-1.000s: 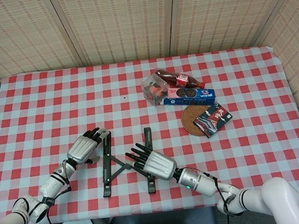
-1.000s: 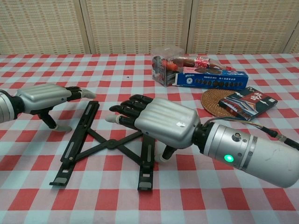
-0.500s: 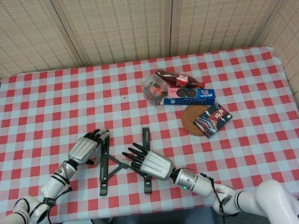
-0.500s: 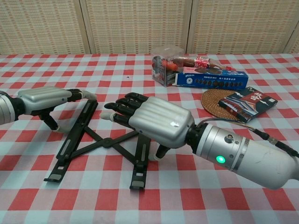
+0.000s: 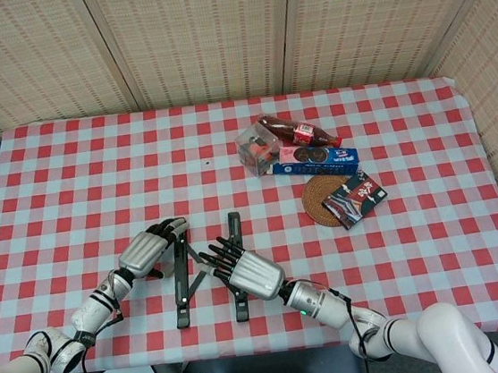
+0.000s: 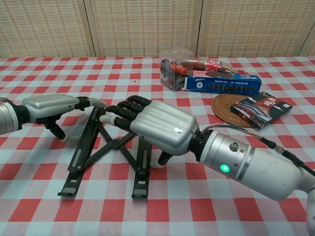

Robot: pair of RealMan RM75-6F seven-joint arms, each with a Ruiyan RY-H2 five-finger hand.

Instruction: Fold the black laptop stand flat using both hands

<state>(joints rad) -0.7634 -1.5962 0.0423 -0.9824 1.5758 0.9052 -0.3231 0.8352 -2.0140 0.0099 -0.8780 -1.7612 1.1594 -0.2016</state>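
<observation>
Laptop stand: the black laptop stand (image 5: 206,270) is lying on the counter (image 5: 67,171) between the two hands, its two long rails close to parallel and its crossed links still showing in the gap between them, so it looks only partly folded.
Left hand: the left hand (image 5: 146,249) is lying palm down along the outer side of the rail nearest it, fingers extended forward and gripping nothing; the fingertips are lying on or right against the rail's far end, and from the chest view I cannot tell whether they are actually pressing.
Right hand: the right hand (image 5: 241,271) is covering the other rail, palm down, fingers stretched ahead over the links and closed on nothing, thumb reaching down beside the rail.
Why this hold: judging from the task, each hand is bracing one rail from the outside, so that pushing toward each other is closing the scissor links rather than sliding the stand across the cloth.
Progress: probably well along, since the rails are near each other; a final squeeze seems to be what is left.
Risk: the stand could skid or twist if one hand is pushing harder than the other.
Beyond the right hand: a cookie box (image 5: 313,159), a bottle (image 5: 299,132) and a woven coaster (image 5: 319,200) are sitting well apart from the work.
</observation>
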